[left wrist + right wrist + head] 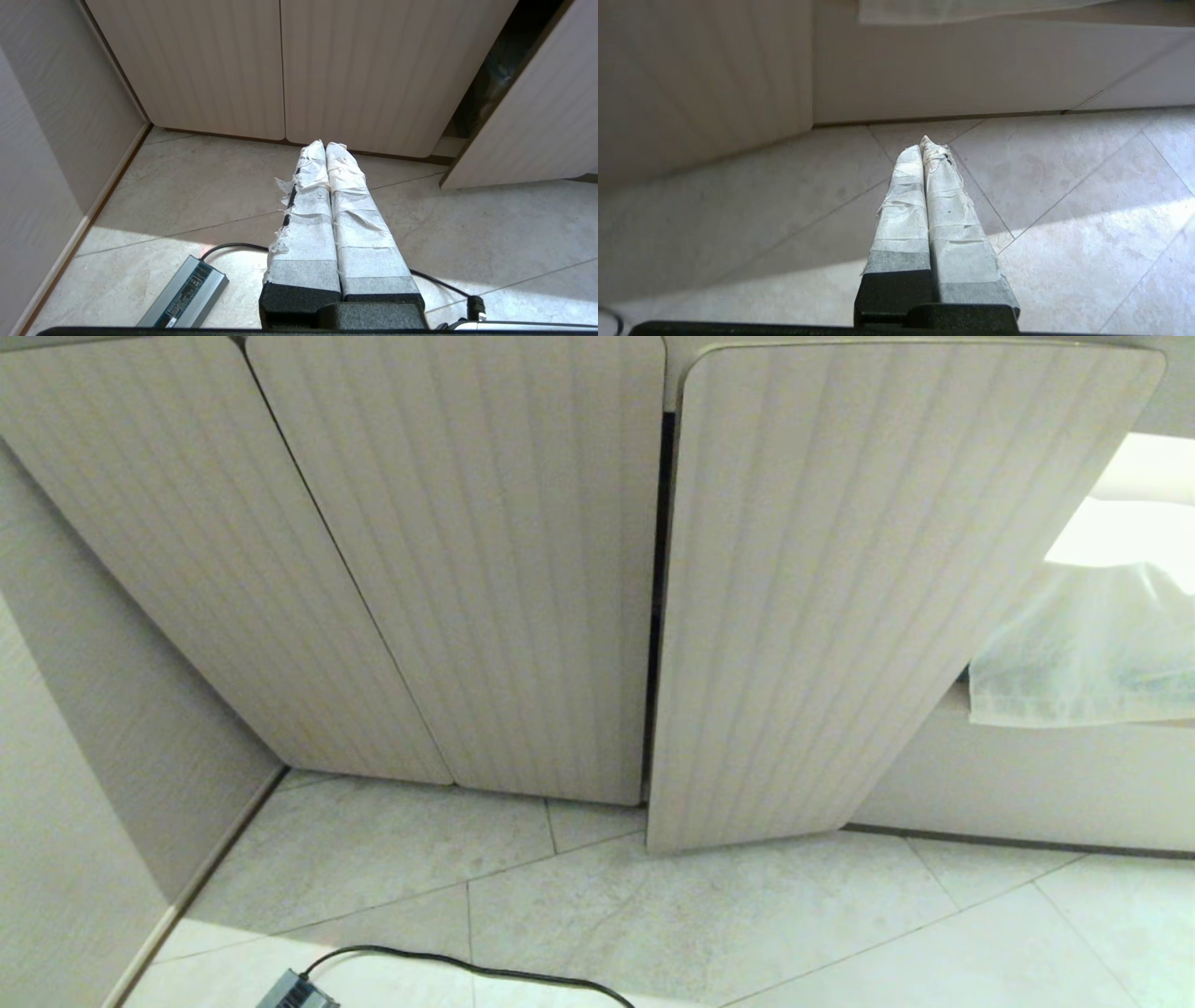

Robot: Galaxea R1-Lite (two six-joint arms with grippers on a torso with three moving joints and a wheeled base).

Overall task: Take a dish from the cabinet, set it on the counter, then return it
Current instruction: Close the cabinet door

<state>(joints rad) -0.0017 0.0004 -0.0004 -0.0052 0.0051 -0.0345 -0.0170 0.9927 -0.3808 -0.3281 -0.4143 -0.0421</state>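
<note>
The cabinet (467, 569) fills the head view: pale beige ribbed doors. Its right door (840, 597) stands slightly ajar, with a dark gap along its left edge. In the left wrist view that ajar door (537, 112) shows a dark slot of interior beside it. The dish and the counter are out of view. My left gripper (325, 145) hangs low over the floor tiles in front of the shut doors, its taped fingers pressed together and empty. My right gripper (923, 142) is also shut and empty, low over the tiles beside the cabinet door (700, 79).
A grey power brick (187, 294) with a black cable (467, 966) lies on the floor tiles at the left. A beige side wall (75, 784) closes the left. At the right, a white gauzy cloth (1083, 653) hangs over a low ledge.
</note>
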